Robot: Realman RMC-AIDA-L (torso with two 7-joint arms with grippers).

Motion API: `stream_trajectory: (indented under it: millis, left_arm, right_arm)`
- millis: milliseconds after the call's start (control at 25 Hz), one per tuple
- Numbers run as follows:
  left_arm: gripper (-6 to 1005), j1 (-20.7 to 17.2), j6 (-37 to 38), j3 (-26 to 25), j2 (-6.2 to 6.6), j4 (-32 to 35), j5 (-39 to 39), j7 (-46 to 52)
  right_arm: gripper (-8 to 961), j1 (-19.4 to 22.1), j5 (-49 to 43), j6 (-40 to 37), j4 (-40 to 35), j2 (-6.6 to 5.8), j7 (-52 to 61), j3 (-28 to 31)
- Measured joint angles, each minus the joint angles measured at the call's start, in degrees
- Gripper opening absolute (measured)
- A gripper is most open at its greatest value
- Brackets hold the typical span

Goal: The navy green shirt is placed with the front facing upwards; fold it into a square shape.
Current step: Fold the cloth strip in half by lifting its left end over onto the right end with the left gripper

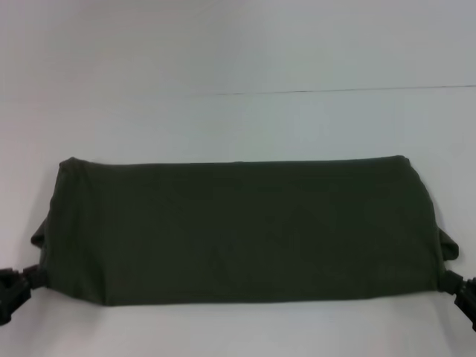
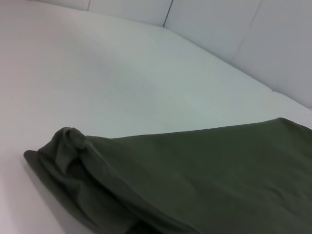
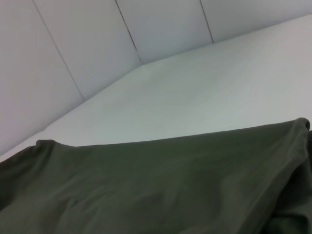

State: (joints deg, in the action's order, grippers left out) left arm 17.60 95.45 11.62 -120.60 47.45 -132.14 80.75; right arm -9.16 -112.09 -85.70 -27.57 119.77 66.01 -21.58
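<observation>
From the head view, the dark olive green shirt (image 1: 242, 230) lies folded into a wide band across the white bench (image 1: 238, 59), plain side up. The left hand (image 1: 13, 291) and right hand (image 1: 465, 294) sit at its near corners; they grip the cloth. The left wrist view shows a bunched sleeve (image 2: 68, 146). The right wrist view shows smooth fabric before wall panels (image 3: 73, 44).

Black left tool (image 1: 13, 288), black right tool (image 1: 467, 294)
</observation>
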Motion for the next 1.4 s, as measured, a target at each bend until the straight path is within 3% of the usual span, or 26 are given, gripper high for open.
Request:
stream_trajectory:
  millis: [640,920,1200,1400]
  left_arm:
    - [89,-0.88,-0.14,-0.61,-0.25,0.74,-1.07,1.33]
    - [134,-0.82,0.43,-6.75,-0.18,0.72,0.52,1.54]
    - [381,0.63,0.7,-7.5,-0.25,1.21,3.34,6.39]
    - [573,2.55,0.42,-7.17,-0.24,0.59,5.72,10.22]
  right_arm:
    - [133,0.82,-1.55,-1.82,-0.26,-0.2,-0.21,0.27]
    - [278,1.49,-1.46,-2.8,-1.04,-0.39,-1.5,3.25]
    - [470,1.87,-1.28,-5.52,-2.61,-0.2,-2.71,11.56]
    - [610,-1.03,-3.13,-9.31,-2.57,-0.19,-4.06,11.18]
